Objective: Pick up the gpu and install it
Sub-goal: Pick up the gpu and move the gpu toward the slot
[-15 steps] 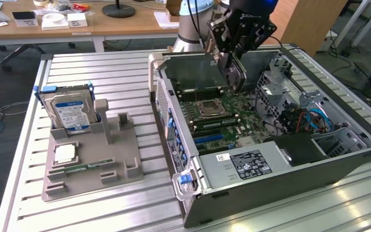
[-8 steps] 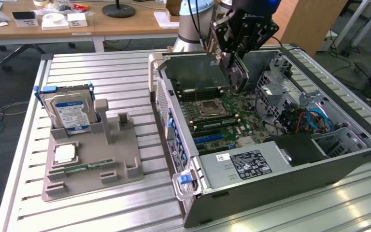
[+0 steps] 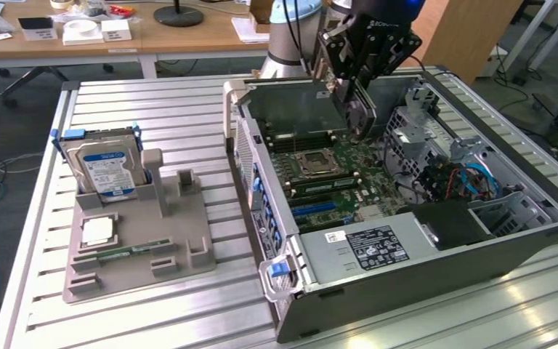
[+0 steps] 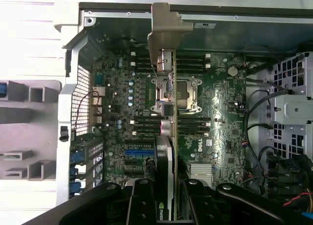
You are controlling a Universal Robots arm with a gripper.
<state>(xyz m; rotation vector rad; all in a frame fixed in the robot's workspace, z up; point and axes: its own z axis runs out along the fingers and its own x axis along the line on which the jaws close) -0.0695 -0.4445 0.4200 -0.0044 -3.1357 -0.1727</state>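
My gripper (image 3: 354, 89) is opening around the gpu (image 3: 360, 116), a thin dark card that hangs on edge inside the open computer case (image 3: 405, 254), above the motherboard (image 3: 330, 174). In the wrist view the gpu (image 4: 165, 137) runs edge-on out from between the black fingers (image 4: 142, 198), with its metal bracket (image 4: 168, 32) at the far end beyond the processor socket (image 4: 183, 93). Its lower edge looks clear of the board. The blue expansion slots (image 3: 313, 211) lie nearer the front of the case, apart from the card.
A grey parts stand (image 3: 187, 240) on the slatted table at the exterior view's left holds a silver hard drive with a blue label (image 3: 110, 163), a processor chip (image 3: 98, 231) and a green memory stick (image 3: 128, 252). Drive cages and cables (image 3: 453, 178) fill the case's right side.
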